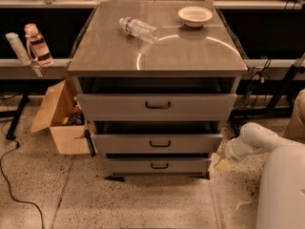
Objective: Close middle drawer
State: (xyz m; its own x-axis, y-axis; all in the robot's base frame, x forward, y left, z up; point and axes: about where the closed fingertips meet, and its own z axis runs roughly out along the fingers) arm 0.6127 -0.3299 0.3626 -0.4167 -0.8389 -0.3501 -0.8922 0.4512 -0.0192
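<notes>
The grey drawer cabinet (157, 56) stands in the middle of the camera view. Its middle drawer (157, 142) has a low flat grey front with a small dark bar handle (160, 143) and stands pulled out a little, with a dark gap above it. The taller top drawer (157, 106) is also pulled out. The bottom drawer (158, 165) sits further in. My white arm comes in from the lower right. My gripper (220, 162) hangs low beside the cabinet's right side, level with the bottom drawer, apart from the middle drawer's front.
A clear plastic bottle (139, 29) lies on the cabinet top and a white bowl (195, 15) stands at its back right. An open cardboard box (59, 120) sits on the floor at the left. A black cable (19, 194) runs over the speckled floor.
</notes>
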